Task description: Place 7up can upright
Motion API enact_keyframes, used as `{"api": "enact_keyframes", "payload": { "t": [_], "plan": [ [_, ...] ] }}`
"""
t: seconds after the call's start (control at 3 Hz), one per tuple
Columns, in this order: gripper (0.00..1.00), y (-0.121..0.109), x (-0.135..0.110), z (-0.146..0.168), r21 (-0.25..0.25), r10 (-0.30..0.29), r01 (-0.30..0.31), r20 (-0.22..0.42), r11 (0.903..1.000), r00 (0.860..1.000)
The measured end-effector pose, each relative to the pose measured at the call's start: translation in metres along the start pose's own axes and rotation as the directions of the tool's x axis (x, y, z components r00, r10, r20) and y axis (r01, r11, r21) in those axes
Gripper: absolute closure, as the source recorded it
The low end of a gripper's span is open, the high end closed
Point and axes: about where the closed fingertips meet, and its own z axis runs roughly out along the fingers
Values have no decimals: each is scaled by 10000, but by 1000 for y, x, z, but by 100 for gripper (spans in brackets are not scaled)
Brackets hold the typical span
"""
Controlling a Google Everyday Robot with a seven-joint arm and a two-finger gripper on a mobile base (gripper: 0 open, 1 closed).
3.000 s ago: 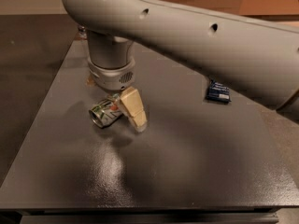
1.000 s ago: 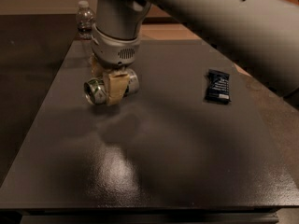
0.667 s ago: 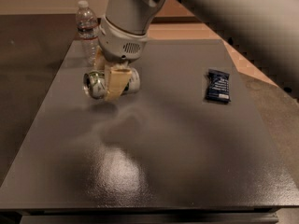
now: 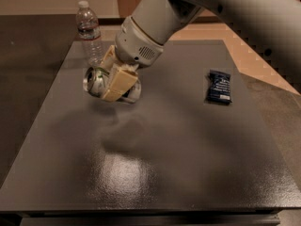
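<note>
Camera view: gripper (image 4: 114,84), fingers clamped across the 7up can (image 4: 95,81), which is held sideways above the table (image 4: 164,173) towards its far-left corner, presumably ready for tilting upright. Water bottle (image 4: 89,31), standing at that corner; dark blue snack packet (image 4: 219,86), flat near the right edge.

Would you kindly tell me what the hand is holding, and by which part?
The hand, over the table's rear left, grips the 7up can around its mid-body; the can lies sideways.

7up can (image 4: 94,82) — sideways, aloft — clasped in the gripper (image 4: 111,77)
</note>
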Motion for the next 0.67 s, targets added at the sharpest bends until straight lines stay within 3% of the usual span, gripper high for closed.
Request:
{"api": "enact_keyframes", "payload": {
  "t": [0.33,0.67],
  "plan": [
    [100,2,-3,0,165,608,-637,1391,9978,9884],
    [100,4,-6,3,312,1083,-1208,2653,9922,9581]
  ]
}}
